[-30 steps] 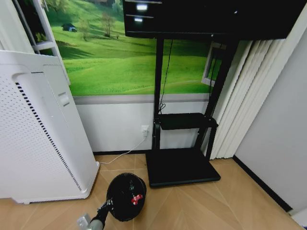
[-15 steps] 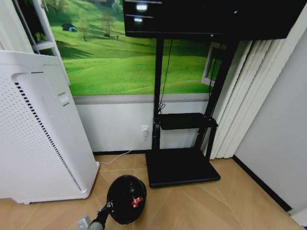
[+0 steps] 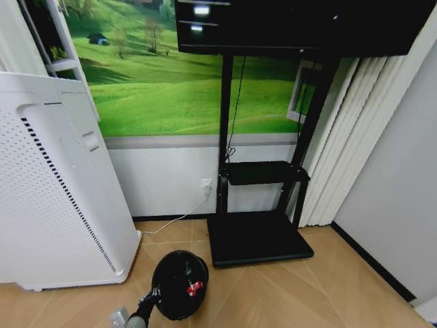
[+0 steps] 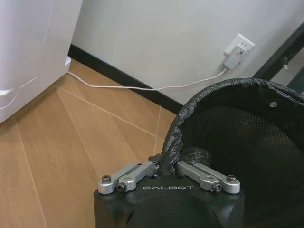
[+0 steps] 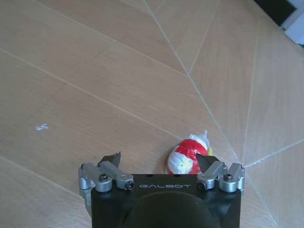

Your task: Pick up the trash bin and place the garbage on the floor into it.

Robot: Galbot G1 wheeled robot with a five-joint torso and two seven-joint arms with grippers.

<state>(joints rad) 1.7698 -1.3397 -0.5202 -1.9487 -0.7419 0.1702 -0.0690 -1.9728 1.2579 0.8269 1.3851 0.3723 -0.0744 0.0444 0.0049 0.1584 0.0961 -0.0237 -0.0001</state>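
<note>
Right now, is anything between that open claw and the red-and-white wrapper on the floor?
Nothing visible: the open right gripper hangs over the wrapper, with only bare parquet floor around it.

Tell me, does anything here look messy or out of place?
Yes: a red-and-white wrapper lies loose on the wooden floor, between the open right gripper's fingertips. Another red piece already sits inside the trash bin.
</note>
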